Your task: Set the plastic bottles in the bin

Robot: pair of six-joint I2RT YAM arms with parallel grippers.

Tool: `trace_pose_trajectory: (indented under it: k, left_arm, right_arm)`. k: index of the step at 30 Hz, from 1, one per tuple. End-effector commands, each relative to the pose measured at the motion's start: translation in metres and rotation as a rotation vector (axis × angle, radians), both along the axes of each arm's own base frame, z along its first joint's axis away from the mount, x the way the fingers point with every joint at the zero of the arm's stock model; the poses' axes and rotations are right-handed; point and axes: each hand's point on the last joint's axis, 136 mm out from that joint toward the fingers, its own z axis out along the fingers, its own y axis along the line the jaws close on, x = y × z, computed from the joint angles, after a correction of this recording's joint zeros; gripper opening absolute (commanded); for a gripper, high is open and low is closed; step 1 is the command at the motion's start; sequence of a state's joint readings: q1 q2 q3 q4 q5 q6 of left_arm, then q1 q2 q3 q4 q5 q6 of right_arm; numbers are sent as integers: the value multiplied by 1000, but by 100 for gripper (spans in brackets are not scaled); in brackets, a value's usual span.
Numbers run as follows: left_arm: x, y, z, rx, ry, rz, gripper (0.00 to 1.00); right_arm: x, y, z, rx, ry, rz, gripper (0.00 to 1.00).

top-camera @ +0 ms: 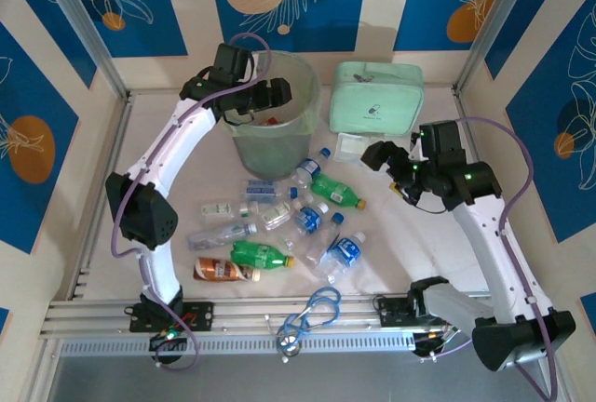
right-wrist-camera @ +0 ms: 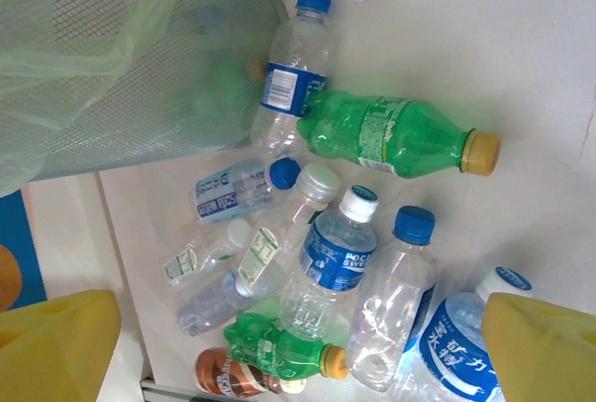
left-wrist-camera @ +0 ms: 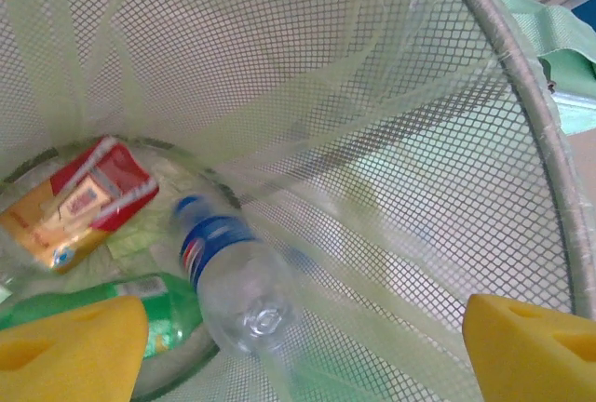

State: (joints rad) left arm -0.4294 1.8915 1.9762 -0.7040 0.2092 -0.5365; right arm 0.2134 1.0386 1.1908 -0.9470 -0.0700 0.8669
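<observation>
1. The left hand (top-camera: 264, 95) hangs over the open top of the bin (top-camera: 279, 146), at the far side of the worktop (top-camera: 410, 244). Its arm reaches up and forward from the near left corner.
2. Its yellow fingers (left-wrist-camera: 65, 346) are wide apart with nothing between them.
3. Right under that hand, inside the bin, is a clear bottle (left-wrist-camera: 233, 281) with a blue label. It looks blurry. Its blue cap points away and its bottom faces the camera.
4. A red packet (left-wrist-camera: 84, 197) and a green bottle (left-wrist-camera: 140, 304) lie at the bottom of the bin.
5. The right hand (top-camera: 377, 154) is up in the air, to the right of the bin. Its arm is bent like an elbow. Its yellow pads (right-wrist-camera: 545, 346) are wide apart and hold nothing.
6. The other bottles lie on their sides in a pile on the worktop, below and left of the right hand.
7. A big green one (top-camera: 337, 193) points its yellow cap to the near right. A brown one (top-camera: 222, 270) lies crossways at the front.
</observation>
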Motion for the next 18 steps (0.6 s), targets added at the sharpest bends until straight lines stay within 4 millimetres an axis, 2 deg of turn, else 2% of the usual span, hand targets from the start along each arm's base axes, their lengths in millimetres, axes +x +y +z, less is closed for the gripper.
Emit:
trace_pose_trajectory:
  k: [1,4,7,10,13,18]
  left_arm:
    - [-12,7,50,-19,-107,-2,88]
    - [-26,12,72,-36,-158,-9,89]
    - [-52,20,103,-92,-248,-26,89]
    - [-82,29,116,-160,-314,-36,90]
    - [-110,38,114,-207,-328,-42,89]
    - [-154,52,90,-248,-311,-56,87]
  right_arm:
    - [-3,0,-5,-51,16,23,100]
    - [-3,4,-18,-99,45,57,100]
    - [-1,10,-33,-142,86,102,99]
    - [5,17,-48,-172,110,122,99]
    - [17,25,-57,-159,109,120,97]
    - [44,38,-63,-131,120,89,89]
